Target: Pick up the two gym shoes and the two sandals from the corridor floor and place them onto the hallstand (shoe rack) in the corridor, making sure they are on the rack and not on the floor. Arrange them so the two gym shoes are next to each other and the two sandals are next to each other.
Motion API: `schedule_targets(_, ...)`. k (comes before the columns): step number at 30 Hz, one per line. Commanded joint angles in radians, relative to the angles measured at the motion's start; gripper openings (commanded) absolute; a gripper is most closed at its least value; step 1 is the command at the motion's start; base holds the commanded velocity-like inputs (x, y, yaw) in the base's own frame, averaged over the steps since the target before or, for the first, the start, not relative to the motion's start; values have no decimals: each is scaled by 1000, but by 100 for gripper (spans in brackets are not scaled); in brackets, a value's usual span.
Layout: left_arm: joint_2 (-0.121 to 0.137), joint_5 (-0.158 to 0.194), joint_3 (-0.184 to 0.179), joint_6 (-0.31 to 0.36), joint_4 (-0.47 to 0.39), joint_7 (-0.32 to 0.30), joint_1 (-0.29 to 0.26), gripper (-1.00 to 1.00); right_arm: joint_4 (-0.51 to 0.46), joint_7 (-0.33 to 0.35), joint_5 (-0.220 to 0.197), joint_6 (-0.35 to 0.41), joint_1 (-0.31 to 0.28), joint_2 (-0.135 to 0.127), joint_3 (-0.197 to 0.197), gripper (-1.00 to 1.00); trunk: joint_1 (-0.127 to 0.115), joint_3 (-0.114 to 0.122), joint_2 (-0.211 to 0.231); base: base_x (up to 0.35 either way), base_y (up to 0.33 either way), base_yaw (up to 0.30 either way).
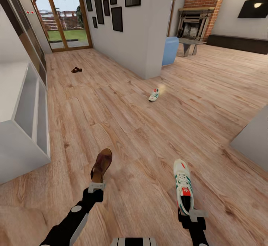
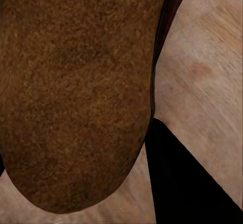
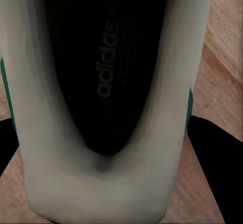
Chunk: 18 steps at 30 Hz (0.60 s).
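My left gripper point(image 1: 97, 187) is shut on the heel of a dark brown sandal point(image 1: 102, 164), whose toe points away from me. Its suede insole point(image 2: 76, 92) is close up in the left wrist view. My right gripper point(image 1: 194, 213) is shut on the heel of a white gym shoe point(image 1: 183, 184) with green stripes; its dark inside point(image 3: 106, 82) shows in the right wrist view. A second gym shoe point(image 1: 154, 95) lies on the corridor floor point(image 1: 123, 127) in the middle distance. The other sandal point(image 1: 76, 69) lies far up the corridor. The pale hallstand point(image 1: 22, 127) stands at my left.
A white wall corner point(image 1: 149, 34) juts into the corridor, with a blue armchair point(image 1: 170, 51) behind it. A grey slanted block point(image 1: 255, 138) sits at the right edge. Glass doors point(image 1: 63, 19) close the far end. Open wood floor lies between me and the hallstand.
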Motion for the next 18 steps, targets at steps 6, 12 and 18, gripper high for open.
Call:
schedule_targets(6, -9, 14, -4, -276, 313, 57, 19, -100, 52, -14, 23, -47, 25, -8, 6, -100, -23, 27, 42, 0, 0, -5)
schedule_targets(12, -3, 12, -3, -314, 384, 101, 30, -100, 52, -14, 22, -47, 43, -5, 6, -100, -46, 55, 84, 0, 0, -88)
schedule_targets(18, -1, 10, -5, -334, 394, 108, 34, -100, 52, -14, 21, -45, 46, 1, 6, -100, -62, 77, 112, 0, 0, -114)
